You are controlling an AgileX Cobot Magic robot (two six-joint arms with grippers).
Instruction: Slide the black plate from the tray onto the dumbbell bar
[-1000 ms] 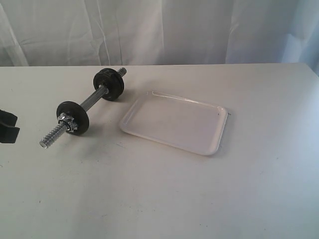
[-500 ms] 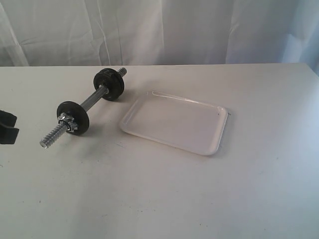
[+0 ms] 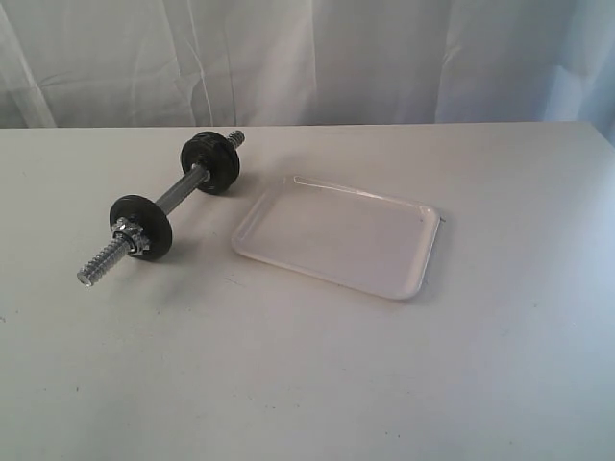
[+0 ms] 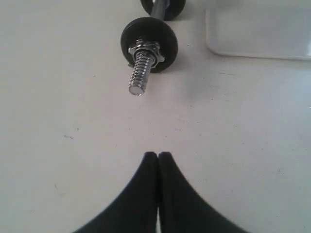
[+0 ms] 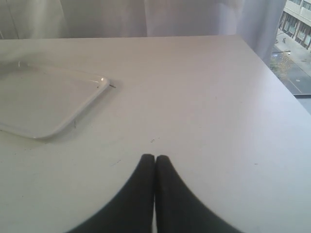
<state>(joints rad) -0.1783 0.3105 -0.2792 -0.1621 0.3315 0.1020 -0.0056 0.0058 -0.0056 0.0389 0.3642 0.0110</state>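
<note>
**Black plate on the bar, both grippers closed and holding nothing**

White tabletop (image 3: 336,384), pale curtain (image 3: 307,58) behind. The short chrome steel dumbbell bar with threaded ends (image 3: 178,197) lies flat on the table, angled from near-left to far-right in the exterior view. A small round black weight plate (image 3: 154,218) sits on the bar toward its near end. A chrome nut collar (image 3: 130,237) is tight against the plate's outer face, with bare thread sticking out beyond it. A second set of black discs (image 3: 213,158) sits at the bar's far end.

The shallow white rectangular tray with rounded corners (image 3: 336,230) lies just beside the bar, to its right, not touching it.

Left gripper (image 4: 158,155): black fingertips pressed together, clamping nothing, hovering over bare table near the bar's threaded tip. Right gripper (image 5: 155,158): fingertips likewise together, clamping nothing, over bare table near a tray corner.
</note>
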